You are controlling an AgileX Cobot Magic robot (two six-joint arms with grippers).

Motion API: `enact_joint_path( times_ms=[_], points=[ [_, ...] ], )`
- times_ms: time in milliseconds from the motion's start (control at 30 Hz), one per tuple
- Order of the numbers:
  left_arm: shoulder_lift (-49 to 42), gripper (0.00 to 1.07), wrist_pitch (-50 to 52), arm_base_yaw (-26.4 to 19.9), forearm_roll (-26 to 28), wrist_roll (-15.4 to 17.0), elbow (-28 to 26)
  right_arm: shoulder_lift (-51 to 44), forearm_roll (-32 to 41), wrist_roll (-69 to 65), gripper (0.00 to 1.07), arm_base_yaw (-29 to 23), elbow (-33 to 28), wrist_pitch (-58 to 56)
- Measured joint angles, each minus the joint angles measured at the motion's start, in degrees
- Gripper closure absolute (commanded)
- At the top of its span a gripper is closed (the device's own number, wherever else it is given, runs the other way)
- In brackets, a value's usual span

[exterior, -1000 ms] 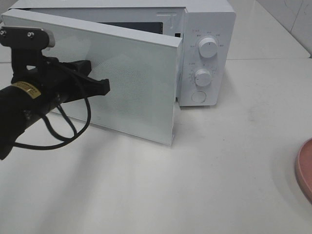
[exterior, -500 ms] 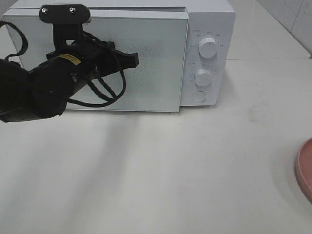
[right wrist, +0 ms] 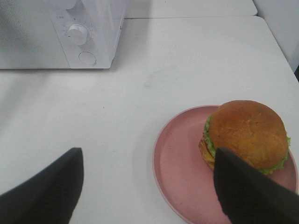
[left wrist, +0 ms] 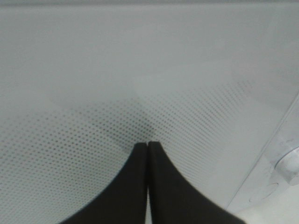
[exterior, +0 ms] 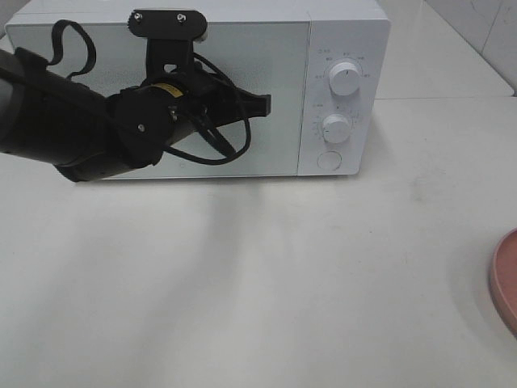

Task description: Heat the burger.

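the left gripper (left wrist: 148,143), black and pointy, has its two fingers (left wrist: 135,182) pressed flat together with nothing between them, and the tips are right up against the dotted glass of the white boxy microwave's door (exterior: 242,89). from the high camera that door sits flush with the front of the white microwave (exterior: 347,32), next to the panel with two round white knobs (exterior: 345,80) and a round button under them.

the right gripper (right wrist: 147,186) is spread wide, black fingers (right wrist: 46,186) far apart and holding nothing, just hanging above the white tabletop (right wrist: 187,60). the burger (right wrist: 246,135), round with a glossy golden-brown bun and a green lettuce frill poking out, sits on the round pink plate (right wrist: 180,163), well away from the microwave on the table. one of the right fingers looks like it's just in front of the burger's edge, can't tell if it actually touches. in the high view only a sliver of the plate shows at the right edge and the burger's out of frame.
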State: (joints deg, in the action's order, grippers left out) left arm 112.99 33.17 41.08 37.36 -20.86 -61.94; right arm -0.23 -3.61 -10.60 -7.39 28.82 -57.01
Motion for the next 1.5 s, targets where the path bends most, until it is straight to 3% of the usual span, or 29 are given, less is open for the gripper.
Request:
enact_joint_path(
  times_ms=[67, 367, 533, 600, 633, 667, 700, 733, 767, 800, 833, 1067, 1233, 1267, 1333, 1433, 1500],
  points=[
    [0.69, 1.07, -1.72, 0.23, 1.20, -1.83, -1.49, 0.00, 0.00, 0.00, 0.32, 0.00, 0.00, 0.00],
    [0.69, 1.07, -4.76, 0.69, 2.46, -3.55, -2.06, 0.00, 0.00, 0.00, 0.32, 0.00, 0.00, 0.00],
    [-2.29, 1.01, -4.24, 2.29, 4.98, -6.25, 0.34, 0.00, 0.00, 0.00, 0.32, 0.00, 0.00, 0.00],
    [-4.87, 0.84, -7.33, 3.72, 6.30, -7.62, 2.69, 0.00, 0.00, 0.00, 0.32, 0.00, 0.00, 0.00],
    [-4.87, 0.84, -7.33, 3.72, 6.30, -7.62, 2.69, 0.00, 0.00, 0.00, 0.32, 0.00, 0.00, 0.00],
    [-6.82, 0.61, -12.20, 4.18, 7.33, -8.08, 4.30, 0.00, 0.00, 0.00, 0.32, 0.00, 0.00, 0.00],
    [-6.82, 0.61, -12.20, 4.18, 7.33, -8.08, 4.30, 0.00, 0.00, 0.00, 0.32, 0.00, 0.00, 0.00],
    [-8.42, 0.49, -17.13, 4.18, 7.85, -8.42, 5.61, 0.00, 0.00, 0.00, 0.32, 0.00, 0.00, 0.00],
    [-9.05, 0.19, -19.19, 4.18, 8.02, -8.48, 6.25, 0.00, 0.00, 0.00, 0.32, 0.00, 0.00, 0.00],
    [-9.05, 0.19, -19.19, 4.18, 8.02, -8.48, 6.25, 0.00, 0.00, 0.00, 0.32, 0.00, 0.00, 0.00],
    [-10.31, 0.05, -23.84, 4.18, 8.14, -8.59, 7.22, 0.00, 0.00, 0.00, 0.32, 0.00, 0.00, 0.00],
    [-13.46, 0.06, -37.82, 4.18, 6.88, -8.65, 8.54, 0.00, 0.00, 0.00, 0.32, 0.00, 0.00, 0.00],
    [-16.62, 0.06, -49.16, 4.18, -3.84, -8.19, 8.54, 0.00, 0.00, 0.00, 0.32, 0.00, 0.00, 0.00],
    [-16.62, 0.06, -49.16, 4.18, -3.84, -8.19, 8.54, 0.00, 0.00, 0.00, 0.32, 0.00, 0.00, 0.00],
    [-18.56, 0.06, -53.97, 3.50, -8.37, -4.41, 8.54, 0.00, 0.00, 0.00, 0.32, 0.00, 0.00, 0.00],
    [-19.31, 0.06, -55.69, 2.75, -9.68, -2.23, 8.54, 0.00, 0.00, 0.00, 0.32, 0.00, 0.00, 0.00],
    [-22.06, 0.06, -63.08, -2.35, -14.50, 6.07, 8.54, 0.00, 0.00, 0.00, 0.32, 0.00, 0.00, 0.00]
  ],
)
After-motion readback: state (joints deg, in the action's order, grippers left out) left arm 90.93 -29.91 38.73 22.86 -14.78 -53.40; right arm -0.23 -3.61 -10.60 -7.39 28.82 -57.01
